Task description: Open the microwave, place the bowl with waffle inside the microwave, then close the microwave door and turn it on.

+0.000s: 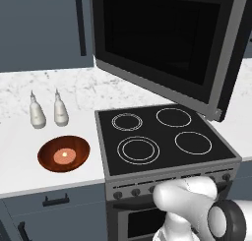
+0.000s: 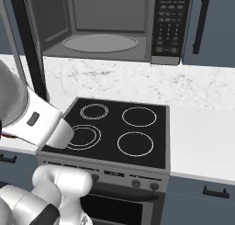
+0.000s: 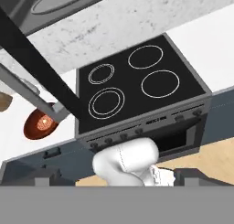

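Sitting on the white bench (image 1: 19,151) left of the stovetop (image 1: 162,136), the bowl (image 1: 64,154) carries the waffle (image 1: 64,155) and waits to be picked up. The microwave door (image 1: 162,43) hangs swung open above the stove, so the microwave (image 2: 110,24) cavity is free to receive it. The gripper (image 3: 119,178) has its jaws spread wide and holds nothing, probably because it has let go of the door.

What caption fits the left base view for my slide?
Microwave door swung open above the stovetop; bowl with waffle waits on the counter.
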Robot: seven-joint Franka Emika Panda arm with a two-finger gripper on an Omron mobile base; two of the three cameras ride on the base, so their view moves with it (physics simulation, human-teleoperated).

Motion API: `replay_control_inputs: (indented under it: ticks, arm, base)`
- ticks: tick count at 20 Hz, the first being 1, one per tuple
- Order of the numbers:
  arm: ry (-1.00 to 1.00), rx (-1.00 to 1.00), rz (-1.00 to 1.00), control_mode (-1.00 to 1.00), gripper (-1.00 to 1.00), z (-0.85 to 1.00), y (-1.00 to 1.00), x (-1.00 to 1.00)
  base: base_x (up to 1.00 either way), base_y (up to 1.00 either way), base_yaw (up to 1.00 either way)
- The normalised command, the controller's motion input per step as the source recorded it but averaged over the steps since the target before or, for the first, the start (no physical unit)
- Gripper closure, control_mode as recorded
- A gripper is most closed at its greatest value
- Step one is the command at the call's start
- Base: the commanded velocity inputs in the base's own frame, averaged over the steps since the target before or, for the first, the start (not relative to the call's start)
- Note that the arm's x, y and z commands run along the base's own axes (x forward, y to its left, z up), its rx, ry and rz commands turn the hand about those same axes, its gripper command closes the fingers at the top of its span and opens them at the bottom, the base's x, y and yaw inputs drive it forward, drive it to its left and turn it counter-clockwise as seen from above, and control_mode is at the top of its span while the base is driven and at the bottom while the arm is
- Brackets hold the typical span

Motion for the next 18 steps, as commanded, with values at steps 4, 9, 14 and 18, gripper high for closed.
replay_control_inputs:
  ticks: [4,9,14,18]
  arm:
    - [-0.04,0.06,0.0,-1.0,-1.0,-0.58,-0.39,0.47]
    - [-0.13,0.0,0.0,-1.0,-1.0,-0.84,0.16,0.97]
    - [-0.24,0.06,0.04,-1.0,-1.0,-0.25,0.07,0.89]
    - [-0.07,0.12,0.25,-1.0,-1.0,-0.03,-0.28,0.17]
  base:
    - [0.0,0.0,0.0]
    - [0.0,0.0,0.0]
    - [0.0,0.0,0.0]
    - [0.0,0.0,0.0]
